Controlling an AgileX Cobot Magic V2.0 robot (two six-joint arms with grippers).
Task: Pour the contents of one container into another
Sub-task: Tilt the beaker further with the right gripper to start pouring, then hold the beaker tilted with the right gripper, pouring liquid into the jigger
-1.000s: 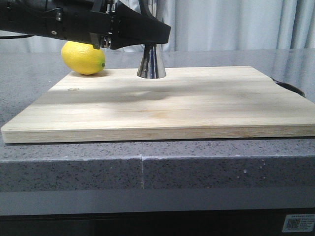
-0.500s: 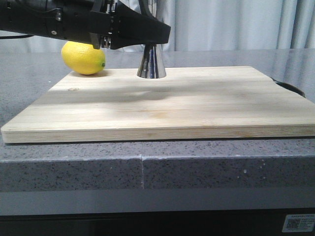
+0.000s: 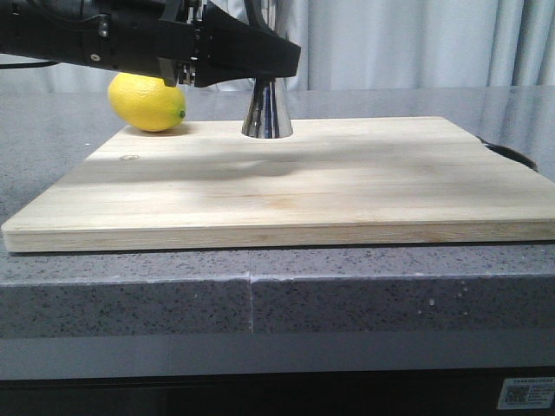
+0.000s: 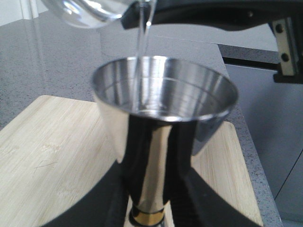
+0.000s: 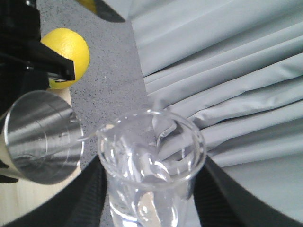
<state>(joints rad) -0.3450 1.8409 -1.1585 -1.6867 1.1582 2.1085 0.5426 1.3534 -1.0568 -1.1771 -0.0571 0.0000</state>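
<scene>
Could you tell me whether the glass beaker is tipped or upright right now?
Tipped: the beaker leans over the jigger, a thin stream falling in.

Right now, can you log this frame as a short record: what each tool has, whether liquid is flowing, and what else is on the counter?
left tool: shut on the jigger near its gold waist band
right tool: shut on the glass beaker, tilted over the jigger
pour: thin clear stream falling into the jigger's cup
jigger base: held above the wooden board
other: lemon behind the board's far left corner
</scene>
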